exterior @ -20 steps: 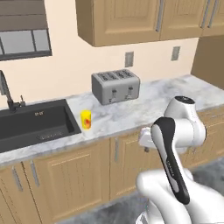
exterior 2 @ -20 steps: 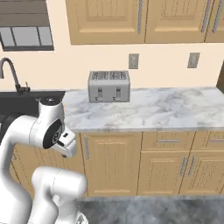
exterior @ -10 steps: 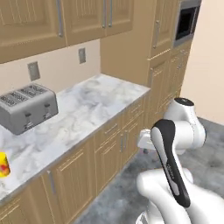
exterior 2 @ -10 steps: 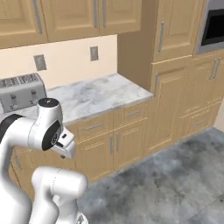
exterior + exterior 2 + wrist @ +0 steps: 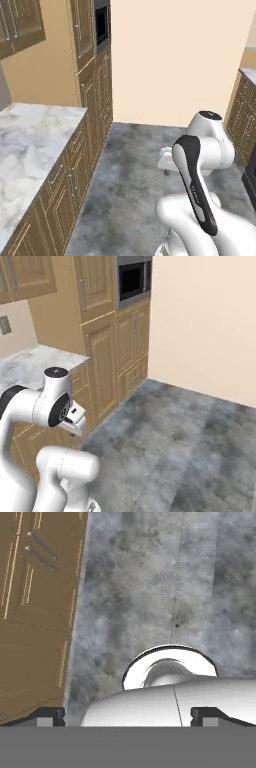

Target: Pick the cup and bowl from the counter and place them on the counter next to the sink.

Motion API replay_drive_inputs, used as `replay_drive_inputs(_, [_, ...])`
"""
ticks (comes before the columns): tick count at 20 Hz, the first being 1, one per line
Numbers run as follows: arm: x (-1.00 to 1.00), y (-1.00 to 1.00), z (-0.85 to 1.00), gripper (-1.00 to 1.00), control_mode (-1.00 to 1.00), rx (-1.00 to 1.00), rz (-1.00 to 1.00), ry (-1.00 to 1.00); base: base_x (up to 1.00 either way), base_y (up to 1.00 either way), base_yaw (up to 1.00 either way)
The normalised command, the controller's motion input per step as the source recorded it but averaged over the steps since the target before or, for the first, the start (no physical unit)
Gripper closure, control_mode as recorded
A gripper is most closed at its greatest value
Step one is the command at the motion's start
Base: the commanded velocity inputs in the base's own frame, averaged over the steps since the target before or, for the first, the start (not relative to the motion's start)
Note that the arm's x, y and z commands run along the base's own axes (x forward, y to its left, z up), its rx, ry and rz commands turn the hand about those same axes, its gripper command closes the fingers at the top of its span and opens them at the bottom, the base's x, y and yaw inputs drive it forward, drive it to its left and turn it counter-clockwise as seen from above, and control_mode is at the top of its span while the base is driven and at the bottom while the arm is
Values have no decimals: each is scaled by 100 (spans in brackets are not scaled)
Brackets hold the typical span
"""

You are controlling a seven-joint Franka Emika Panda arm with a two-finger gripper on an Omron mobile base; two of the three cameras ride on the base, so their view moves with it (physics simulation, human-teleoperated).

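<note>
The claw point(image 5: 128, 713) hangs open and empty over the grey floor point(image 5: 150, 587), arm tucked (probably for driving), beside the marble counter point(image 5: 30, 145).

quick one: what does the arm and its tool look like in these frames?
Glossy white rounded arm links with a long black panel down one link and a dark cap on the top joint; in the right base view a black ring around the elbow joint. The tool has two small dark squarish fingertips with a grey patch on each. No cables visible.
</note>
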Motion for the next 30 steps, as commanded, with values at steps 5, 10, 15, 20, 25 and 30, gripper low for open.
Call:
replay_drive_inputs(5, [0, 0, 0, -100, 100, 0, 0, 0, 18, -10, -76])
replay_drive_inputs(10, [0, 0, 0, -100, 100, 0, 0, 0, 53, 0, -64])
replay_drive_inputs(15, [0, 0, 0, -100, 100, 0, 0, 0, 100, 12, -33])
replay_drive_inputs(20, [0, 0, 0, -100, 100, 0, 0, 0, 100, 31, -18])
replay_drive_inputs(25, [0, 0, 0, -100, 100, 0, 0, 0, 100, 35, -18])
replay_drive_inputs(30, [0, 0, 0, -100, 100, 0, 0, 0, 100, 42, -18])
